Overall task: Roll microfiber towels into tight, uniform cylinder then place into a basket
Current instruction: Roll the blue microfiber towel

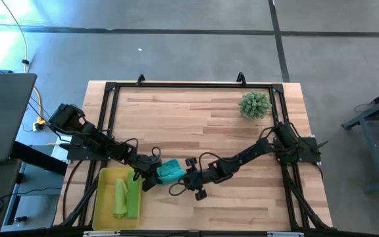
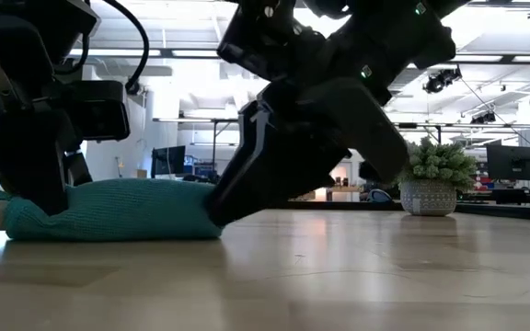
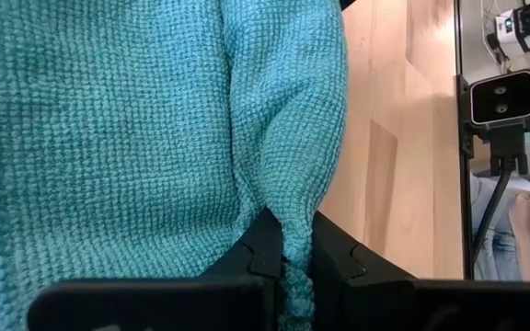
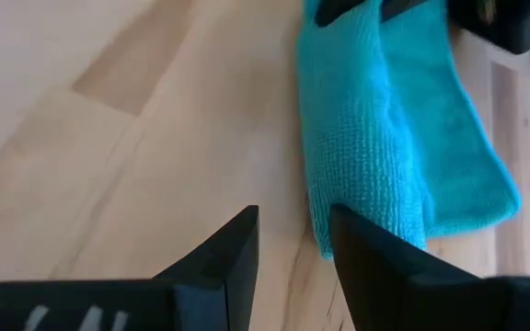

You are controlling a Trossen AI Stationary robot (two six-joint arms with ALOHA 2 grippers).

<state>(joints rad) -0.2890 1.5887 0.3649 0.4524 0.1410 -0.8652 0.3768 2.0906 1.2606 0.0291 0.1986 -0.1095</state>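
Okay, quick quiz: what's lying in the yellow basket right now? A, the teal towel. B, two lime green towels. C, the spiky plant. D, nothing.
B: the high view shows two lime green towels inside the basket, while the teal towel lies outside on the table.

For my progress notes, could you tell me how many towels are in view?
3: two green towels lie side by side in the yellow basket, and one teal towel lies on the table, pinched by the left gripper. None looks hidden.
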